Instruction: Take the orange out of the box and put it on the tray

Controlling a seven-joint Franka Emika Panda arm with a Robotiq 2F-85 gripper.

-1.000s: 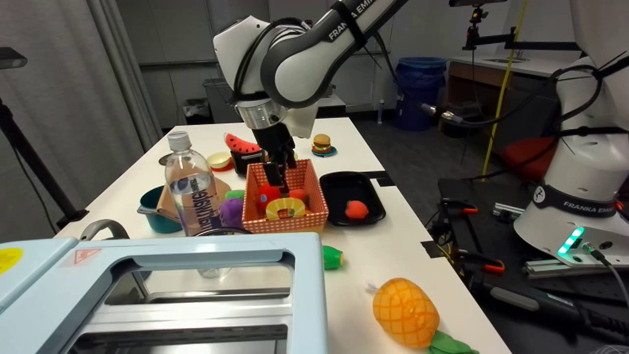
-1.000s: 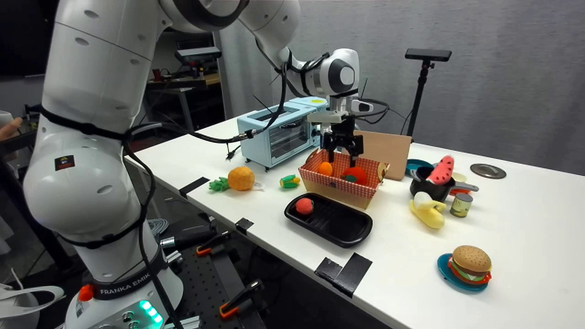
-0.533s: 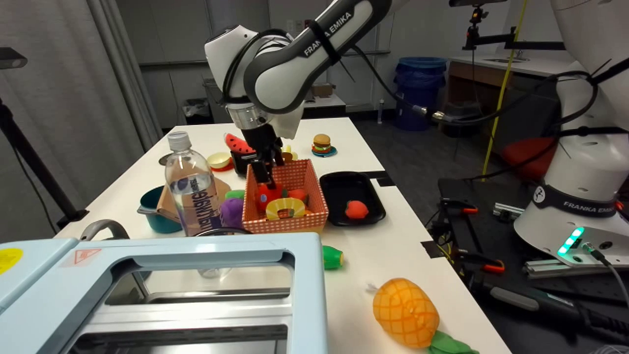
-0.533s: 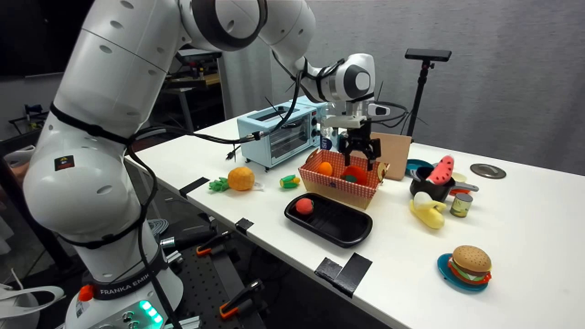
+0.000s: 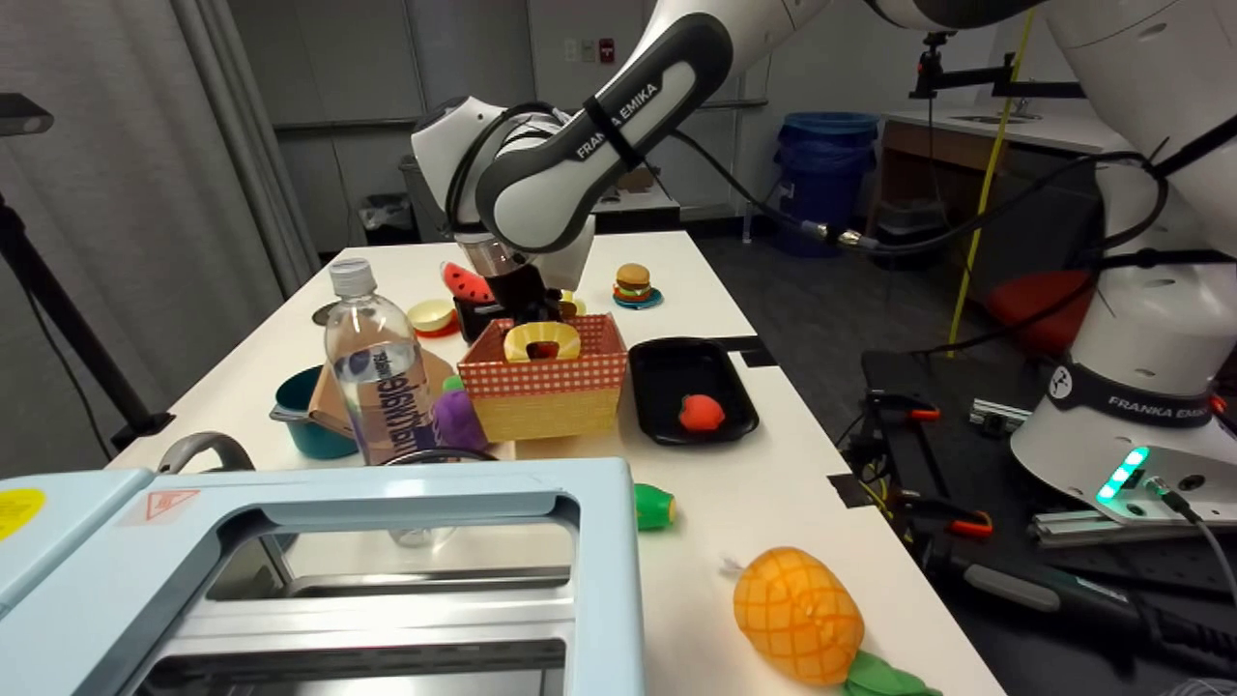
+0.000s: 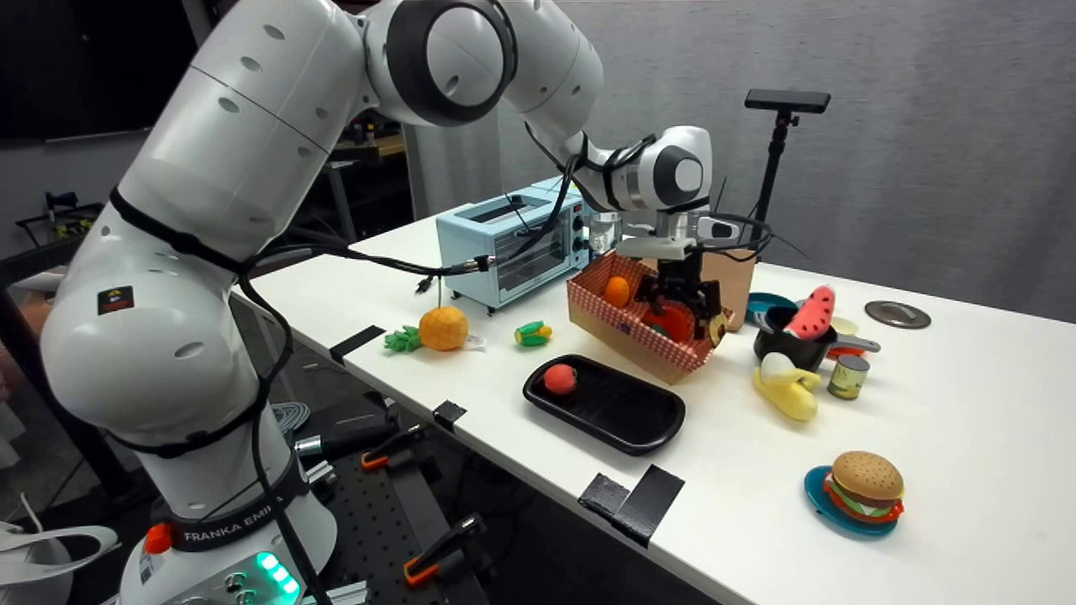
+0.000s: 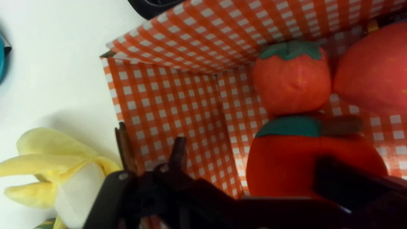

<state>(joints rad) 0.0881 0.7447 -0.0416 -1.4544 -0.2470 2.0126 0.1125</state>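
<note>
The orange (image 6: 617,291) lies in the red-and-white checked box (image 6: 620,336), toward the end nearer the toaster oven. It is hidden in the other views. The box has a yellow base (image 5: 551,414) and sits tilted, one end raised. The black tray (image 6: 622,412) lies beside it and also shows in an exterior view (image 5: 676,377); a small red fruit (image 6: 560,379) rests on it. My gripper (image 6: 679,311) is open, inside the box at the end away from the orange. In the wrist view my fingers (image 7: 251,156) straddle a big red fruit (image 7: 286,168), one finger near the end wall.
A pale blue toaster oven (image 6: 504,244) and a water bottle (image 5: 382,377) stand beyond the box. A tomato (image 7: 292,82) and a pineapple slice (image 5: 541,340) are also in the box. A peeled banana (image 6: 787,388) and a black pot (image 6: 786,340) stand nearby.
My gripper has moved down into the box, away from the toaster oven end. The box has tilted and shifted, its oven-side end rising. The fruits inside have tilted with it.
</note>
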